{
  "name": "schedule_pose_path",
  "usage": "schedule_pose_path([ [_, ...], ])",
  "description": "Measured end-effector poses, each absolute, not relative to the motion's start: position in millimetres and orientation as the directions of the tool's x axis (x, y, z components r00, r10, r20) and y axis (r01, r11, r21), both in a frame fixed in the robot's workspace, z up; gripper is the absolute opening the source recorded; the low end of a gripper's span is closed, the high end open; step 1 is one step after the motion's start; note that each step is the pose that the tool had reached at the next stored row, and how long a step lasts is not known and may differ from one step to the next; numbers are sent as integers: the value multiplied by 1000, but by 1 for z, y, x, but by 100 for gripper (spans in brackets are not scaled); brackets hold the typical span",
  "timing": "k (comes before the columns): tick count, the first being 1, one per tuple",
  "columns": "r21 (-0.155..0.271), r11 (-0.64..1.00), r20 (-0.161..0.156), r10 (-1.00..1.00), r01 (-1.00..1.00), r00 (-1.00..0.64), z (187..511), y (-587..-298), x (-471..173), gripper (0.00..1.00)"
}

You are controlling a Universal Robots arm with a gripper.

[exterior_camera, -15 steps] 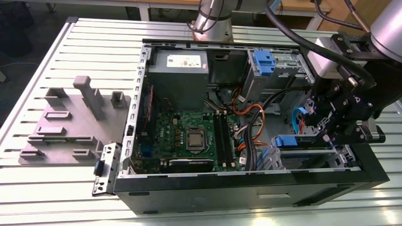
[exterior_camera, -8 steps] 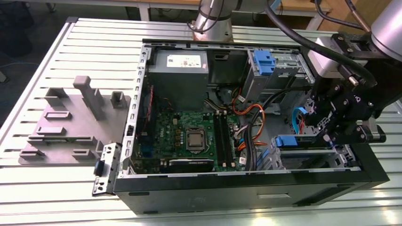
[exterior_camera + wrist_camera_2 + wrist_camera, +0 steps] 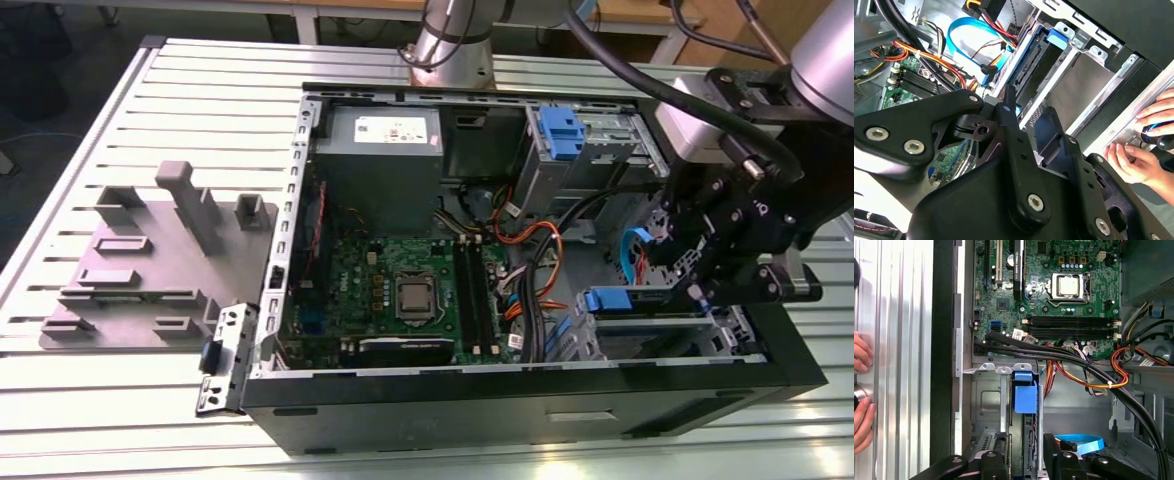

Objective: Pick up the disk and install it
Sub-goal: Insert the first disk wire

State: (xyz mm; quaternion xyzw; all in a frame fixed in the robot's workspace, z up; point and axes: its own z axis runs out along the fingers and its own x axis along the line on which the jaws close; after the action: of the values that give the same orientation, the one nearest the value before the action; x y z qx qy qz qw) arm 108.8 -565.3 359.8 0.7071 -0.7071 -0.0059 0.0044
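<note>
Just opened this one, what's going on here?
A robot arm's gripper is down inside an open computer case, at the drive cage. The disk, in its blue carrier, stands in a slot of that cage, just ahead of the gripper. A person's hand rests on the metal table beside the case.

Disk [image 3: 1024, 394] mostly hidden in bay [image 3: 986, 401], person's hand [image 3: 1146, 150] cut off at edge

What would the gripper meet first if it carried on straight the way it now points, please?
Most likely the blue-framed disk, seated in the drive bay right ahead of the gripper; the gap between them is unclear.
</note>
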Motion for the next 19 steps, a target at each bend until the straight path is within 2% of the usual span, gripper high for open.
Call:
schedule_pose_path([
  [19, 15, 0, -2, -1000, -1000, 0, 362, -561, 109, 42],
])
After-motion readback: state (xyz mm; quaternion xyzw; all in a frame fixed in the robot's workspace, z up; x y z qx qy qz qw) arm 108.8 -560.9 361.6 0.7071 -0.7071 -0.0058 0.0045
